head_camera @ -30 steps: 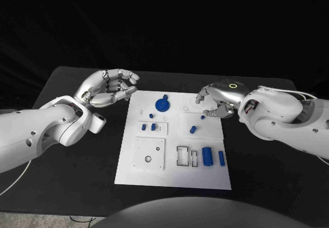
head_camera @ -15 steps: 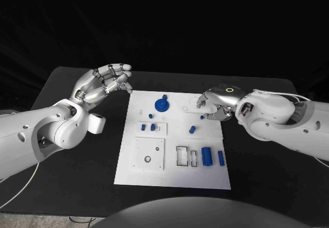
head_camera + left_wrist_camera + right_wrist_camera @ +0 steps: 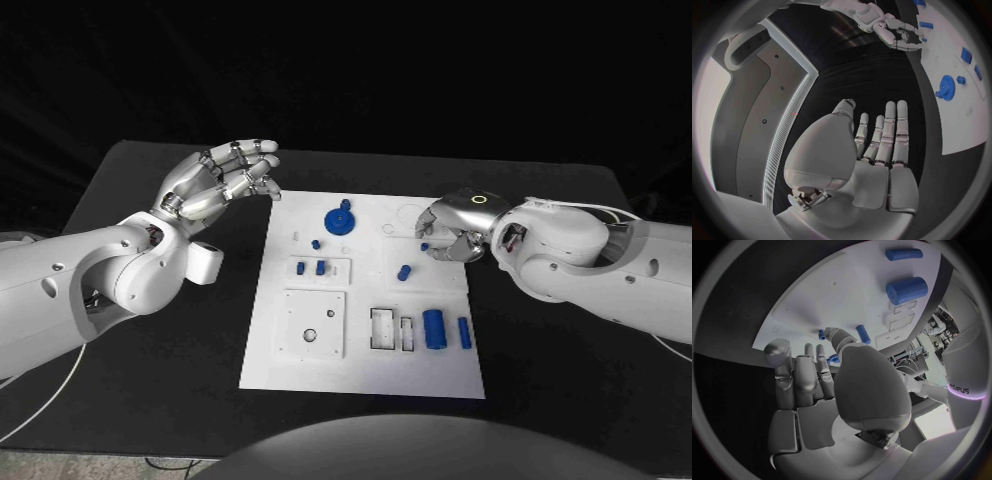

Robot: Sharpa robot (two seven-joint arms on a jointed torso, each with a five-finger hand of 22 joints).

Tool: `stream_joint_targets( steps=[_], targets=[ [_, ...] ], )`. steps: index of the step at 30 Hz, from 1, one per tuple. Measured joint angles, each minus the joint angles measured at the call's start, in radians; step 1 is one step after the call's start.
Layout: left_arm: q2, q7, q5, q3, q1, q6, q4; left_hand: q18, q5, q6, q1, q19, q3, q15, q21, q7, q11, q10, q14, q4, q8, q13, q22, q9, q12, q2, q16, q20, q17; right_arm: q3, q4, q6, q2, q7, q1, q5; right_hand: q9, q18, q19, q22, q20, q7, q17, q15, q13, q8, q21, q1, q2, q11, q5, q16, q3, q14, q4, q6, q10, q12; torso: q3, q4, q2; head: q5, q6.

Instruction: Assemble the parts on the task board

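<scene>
Left hand (image 3: 219, 180) is up off the table, just past the board's (image 3: 368, 375) far left corner, fingers spread apart and nothing in it. You can see the flat palm and straight fingers really well from the left wrist cam (image 3: 873, 150), no part anywhere near it.

Right hand (image 3: 450, 228) is down over the board's far right side, fingers curled in toward the surface. From the right wrist cam (image 3: 817, 380) the fingertips sit right by a small blue peg (image 3: 833, 359), and another short peg (image 3: 862, 334) lies just beyond them on the board. Whether it's actually pinching that peg or just touching it, I can't tell; the thumb hides the contact.

Rest of the parts, all placed on the board: the gear (image 3: 340, 218) sits near the far edge, left of centre. Two small pegs (image 3: 312, 267) stand in the little plate just nearer than the gear. One loose peg (image 3: 405, 271) lies about mid-board, close to the right hand. A fat cylinder (image 3: 434, 329) and a thinner one (image 3: 464, 333) lie side by side at the near right, beside the rectangular slots (image 3: 385, 328). The square plate (image 3: 313, 324) with a hole sits at the near left.
</scene>
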Motion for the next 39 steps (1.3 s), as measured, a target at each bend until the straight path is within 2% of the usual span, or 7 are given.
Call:
stream_joint_targets(
  steps=[3,12,18,25,30,39],
  targets=[
    [0.004,-0.005,0.002,-0.001,-0.001,0.005,-0.005,0.0,0.003,0.0,0.003,0.0,-0.002,0.0,-0.002,0.0,0.003,-0.003,0.0,0.002,0.0,-0.003,0.0,-0.002,0.003,0.003,0.0,0.0,-0.001,0.0,-0.005,-0.002,0.006,0.001,-0.004,0.003,0.0,0.001,0.007,0.0,0.0,0.003,0.001,0.0,-0.006,0.0,0.0,0.0,0.0,-0.002,-0.015,0.0,0.0,0.0,0.0,0.008,0.005,0.0,0.0,0.0001,-0.001,0.0,0.0],
    [0.01,-0.014,0.004,-0.002,-0.003,0.016,-0.01,0.0,0.004,-0.003,0.005,0.004,-0.003,0.003,-0.004,0.004,0.004,-0.004,-0.003,0.003,0.004,-0.006,-0.001,-0.005,0.007,0.005,0.0,0.003,-0.001,0.0,-0.026,-0.011,0.023,0.01,-0.014,0.013,0.02,0.001,0.011,0.0,-0.003,-0.001,-0.001,-0.004,-0.016,0.008,0.0,0.005,0.004,-0.01,-0.015,0.0,0.005,0.004,-0.005,0.052,0.029,0.0,-0.0006,0.0009,-0.001,-0.001,0.0],
    [0.011,-0.019,0.004,-0.004,-0.004,0.02,-0.012,0.0,0.011,-0.003,0.014,0.004,-0.003,0.003,-0.008,0.004,0.004,-0.004,-0.003,0.003,0.004,-0.007,-0.001,-0.006,0.007,0.007,-0.001,0.003,-0.001,0.0,-0.038,-0.025,0.033,0.02,-0.02,0.021,0.035,0.001,0.014,0.0,-0.007,0.007,0.005,-0.007,-0.021,0.016,-0.001,0.011,0.011,-0.019,-0.007,0.006,0.009,0.007,-0.009,0.068,0.05,0.004,-0.0005,0.001,-0.001,0.001,0.0],
    [0.011,-0.024,0.004,-0.007,-0.005,0.023,-0.013,0.0,0.011,-0.007,0.02,0.0,-0.014,0.014,-0.02,0.007,0.007,-0.007,-0.014,0.003,0.01,-0.016,-0.003,-0.012,0.014,0.012,-0.011,0.007,-0.004,0.0,-0.05,-0.034,0.04,0.03,-0.025,0.028,0.055,0.002,0.018,0.001,-0.011,0.017,0.006,-0.011,-0.033,0.028,0.006,0.028,0.027,-0.022,0.048,0.01,0.028,0.011,-0.028,0.085,0.067,0.006,-0.0008,0.0012,-0.001,0.001,0.0],
    [0.012,-0.027,0.004,-0.009,-0.006,0.025,-0.014,0.0,0.011,-0.011,0.02,0.0,-0.014,0.01,-0.022,0.011,0.011,-0.011,-0.018,0.003,0.01,-0.018,-0.004,-0.015,0.02,0.012,-0.012,0.007,-0.004,0.0,-0.054,-0.036,0.043,0.034,-0.026,0.031,0.069,0.002,0.018,0.001,-0.011,0.019,0.006,-0.011,-0.045,0.028,0.006,0.04,0.025,-0.022,0.096,0.01,0.045,0.011,-0.045,0.087,0.082,0.007,-0.0012,0.0012,-0.001,0.001,0.0],
    [0.016,-0.033,0.004,-0.01,-0.008,0.029,-0.018,0.0,0.015,-0.011,0.024,-0.004,-0.014,0.014,-0.027,0.011,0.011,-0.011,-0.021,0.003,0.011,-0.02,-0.005,-0.016,0.02,0.016,-0.012,0.011,-0.005,0.001,-0.056,-0.035,0.043,0.04,-0.026,0.037,0.075,0.002,0.018,0.001,-0.011,0.021,0.004,-0.011,-0.052,0.028,0.011,0.043,0.029,-0.018,0.104,0.01,0.047,0.011,-0.047,0.089,0.096,0.007,-0.0012,0.001,0.0,0.003,0.0]
  ],
)
